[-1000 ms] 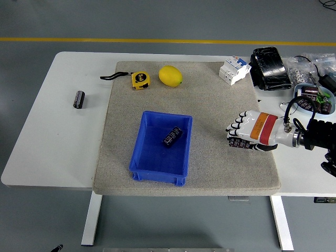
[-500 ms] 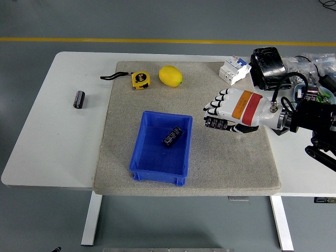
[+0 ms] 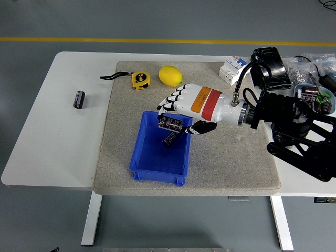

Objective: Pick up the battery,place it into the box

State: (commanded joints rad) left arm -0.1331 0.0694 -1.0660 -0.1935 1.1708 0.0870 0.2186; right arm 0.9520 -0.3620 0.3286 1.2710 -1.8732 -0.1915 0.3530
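My right hand point(image 3: 176, 116), white with orange and red bands, hovers over the far right corner of the blue box point(image 3: 152, 169). Its fingers are curled around a dark battery point(image 3: 170, 123) held under the palm. A second dark battery point(image 3: 170, 139) lies inside the box, partly under the hand. A small black cylindrical battery point(image 3: 79, 99) lies alone on the white table at the far left. The left hand is out of sight.
The box rests on a grey mat point(image 3: 231, 163). A yellow tape measure point(image 3: 139, 80) and a lemon point(image 3: 170, 75) sit at the mat's far edge. A white breaker point(image 3: 234, 70), a black pack point(image 3: 270, 68) and a dish of parts point(image 3: 314, 97) crowd the right.
My right hand has swept left across the mat with the battery, from the mat's right side to above the box's far right corner.
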